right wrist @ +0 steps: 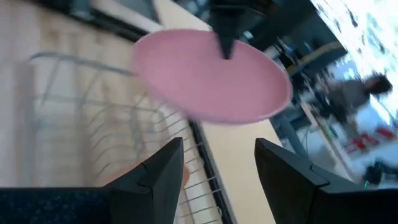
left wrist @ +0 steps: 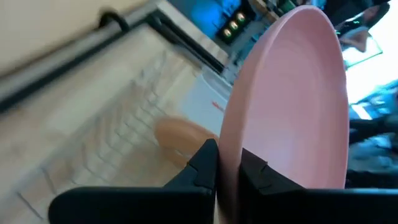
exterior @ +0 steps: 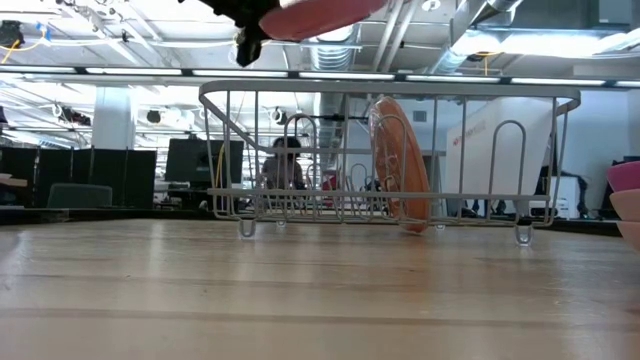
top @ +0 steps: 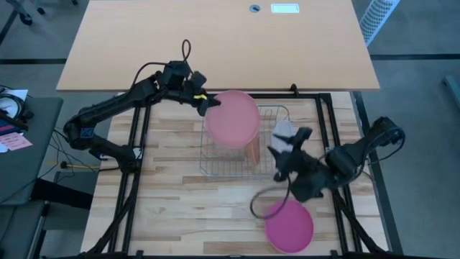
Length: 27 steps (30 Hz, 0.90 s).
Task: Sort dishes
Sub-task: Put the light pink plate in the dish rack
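Left fingers [left wrist: 227,171] pinch a smooth round pink plate [top: 233,117] (above wire rack [top: 215,162]).

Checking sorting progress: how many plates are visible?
5: pale pink plate held over the rack by the left hand; orange plate upright inside; magenta plate on top of two salmon ones. More may hide.

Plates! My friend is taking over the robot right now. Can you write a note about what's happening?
Left gripper: shut on the pale pink plate's rim, holding it above the wire rack.
Right gripper: open and empty, beside the rack.
Done: a salmon-orange plate stands on edge in the rack.
Left: slot in the pink plate; the magenta plate lies on a stack of other plates in front of the rack.
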### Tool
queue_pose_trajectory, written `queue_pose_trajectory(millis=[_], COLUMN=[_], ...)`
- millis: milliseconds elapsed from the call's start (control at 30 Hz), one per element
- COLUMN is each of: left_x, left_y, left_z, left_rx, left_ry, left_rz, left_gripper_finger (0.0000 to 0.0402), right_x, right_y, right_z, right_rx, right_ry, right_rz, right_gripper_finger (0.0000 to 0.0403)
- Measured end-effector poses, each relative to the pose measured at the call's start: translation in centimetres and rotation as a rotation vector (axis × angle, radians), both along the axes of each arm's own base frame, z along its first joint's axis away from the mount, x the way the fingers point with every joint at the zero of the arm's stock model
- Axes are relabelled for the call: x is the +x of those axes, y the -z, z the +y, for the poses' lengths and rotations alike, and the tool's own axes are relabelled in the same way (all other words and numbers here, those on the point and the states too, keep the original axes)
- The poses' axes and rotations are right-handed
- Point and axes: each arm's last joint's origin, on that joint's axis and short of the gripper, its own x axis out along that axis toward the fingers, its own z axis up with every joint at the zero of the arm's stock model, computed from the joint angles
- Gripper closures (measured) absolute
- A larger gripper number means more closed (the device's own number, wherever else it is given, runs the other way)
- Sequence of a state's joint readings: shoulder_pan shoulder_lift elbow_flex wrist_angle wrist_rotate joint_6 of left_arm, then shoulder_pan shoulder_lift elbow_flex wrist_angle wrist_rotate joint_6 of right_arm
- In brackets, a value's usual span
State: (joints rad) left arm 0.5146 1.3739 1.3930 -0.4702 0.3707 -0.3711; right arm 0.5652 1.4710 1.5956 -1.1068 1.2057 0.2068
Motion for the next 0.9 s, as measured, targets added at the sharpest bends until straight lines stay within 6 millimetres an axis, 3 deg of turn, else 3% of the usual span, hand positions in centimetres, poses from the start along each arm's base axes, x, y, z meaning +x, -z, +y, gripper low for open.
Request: queue_pose_trajectory(millis=[267, 433, 633, 900], left_x=[1.4, 2.0, 2.6, 3.3], left_y=[-1.4, -2.2, -3.2, -3.4], left_z=[-1.6, -3.0, -5.7, -11.0], left_rx=[0.253, 0.476, 0.701, 0.895], left_ry=[-0.151, -0.335, -0.542, -0.628], left_rz=[-0.071, -0.042, -0.003, 0.118], left_gripper_finger=[0.0389, 0.0389, 0.0389, 0.0389], right_x=[-0.4, -0.5, 0.3, 0.9], right_y=[-2.9, -5.1, -6.8, -8.1], right_z=[-4.7, -6.9, -9.3, -13.9], right_rx=[0.043, -0.001, -0.083, -0.093], right_ry=[0.130, 0.141, -0.171, -0.024], right_rz=[-0.124, -0.161, -0.039, -0.160], right_gripper_finger=[0.0201, 0.0201, 0.0201, 0.0201])
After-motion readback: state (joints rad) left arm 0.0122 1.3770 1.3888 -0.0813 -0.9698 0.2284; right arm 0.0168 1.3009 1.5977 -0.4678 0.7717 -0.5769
